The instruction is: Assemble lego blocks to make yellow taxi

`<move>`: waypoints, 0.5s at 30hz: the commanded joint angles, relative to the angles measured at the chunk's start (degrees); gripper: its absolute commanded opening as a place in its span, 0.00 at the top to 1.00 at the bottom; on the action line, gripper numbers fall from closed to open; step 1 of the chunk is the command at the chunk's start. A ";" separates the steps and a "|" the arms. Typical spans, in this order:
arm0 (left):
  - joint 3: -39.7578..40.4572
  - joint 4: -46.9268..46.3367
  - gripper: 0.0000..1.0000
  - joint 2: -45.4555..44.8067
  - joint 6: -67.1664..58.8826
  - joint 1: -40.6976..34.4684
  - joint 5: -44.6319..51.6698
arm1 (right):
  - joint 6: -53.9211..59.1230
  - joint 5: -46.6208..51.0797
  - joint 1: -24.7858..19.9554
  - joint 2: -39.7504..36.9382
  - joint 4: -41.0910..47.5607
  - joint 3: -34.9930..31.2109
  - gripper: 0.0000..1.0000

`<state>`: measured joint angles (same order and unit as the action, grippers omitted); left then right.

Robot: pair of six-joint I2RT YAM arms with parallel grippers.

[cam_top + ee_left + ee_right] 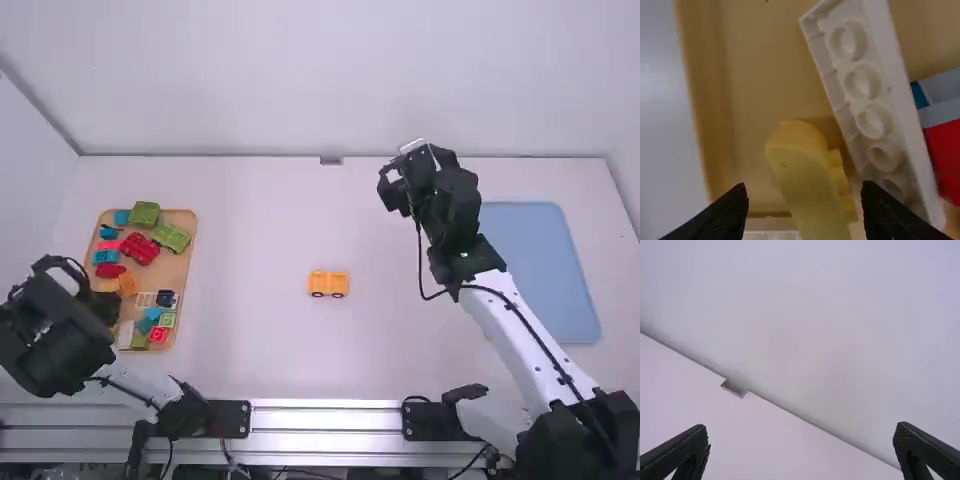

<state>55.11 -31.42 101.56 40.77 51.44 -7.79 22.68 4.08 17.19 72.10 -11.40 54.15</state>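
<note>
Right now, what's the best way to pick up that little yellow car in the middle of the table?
I'd come straight down from above and pinch the little yellow car mid-length, one finger on its near long side, one on its far. It stands on its wheels, its length running left to right, with nothing crowding it.

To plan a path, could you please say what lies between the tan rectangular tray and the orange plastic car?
Bare white table, as the high view shows.
</note>
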 commanded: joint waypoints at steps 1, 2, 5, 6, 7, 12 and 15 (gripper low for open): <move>-0.44 0.63 0.41 0.46 -0.35 -0.02 -0.83 | -0.15 0.22 0.11 0.35 -0.17 2.03 0.02; -0.44 1.14 0.40 0.46 -0.66 -0.02 -0.90 | -0.13 0.24 0.11 0.35 -0.17 2.03 0.02; -0.44 1.88 0.40 0.46 -0.66 -0.04 -0.79 | -0.13 0.24 0.11 0.35 -0.15 2.03 0.02; -0.44 1.97 0.41 0.46 -0.68 -0.04 -0.83 | -0.15 0.24 0.11 0.35 -0.15 2.03 0.02; -0.44 1.99 0.43 0.46 -0.61 -0.04 -0.81 | -0.13 0.24 0.11 0.35 -0.17 2.03 0.02; -0.44 1.73 0.48 0.46 -0.31 -0.07 -0.42 | -0.15 0.22 0.11 0.35 -0.15 2.03 0.02; -0.59 1.14 0.51 0.46 -0.26 -0.04 -0.85 | -0.13 0.22 0.11 0.35 -0.15 2.03 0.02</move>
<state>55.11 -29.89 101.58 40.73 51.42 -7.79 22.65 4.08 17.19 72.10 -11.38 54.15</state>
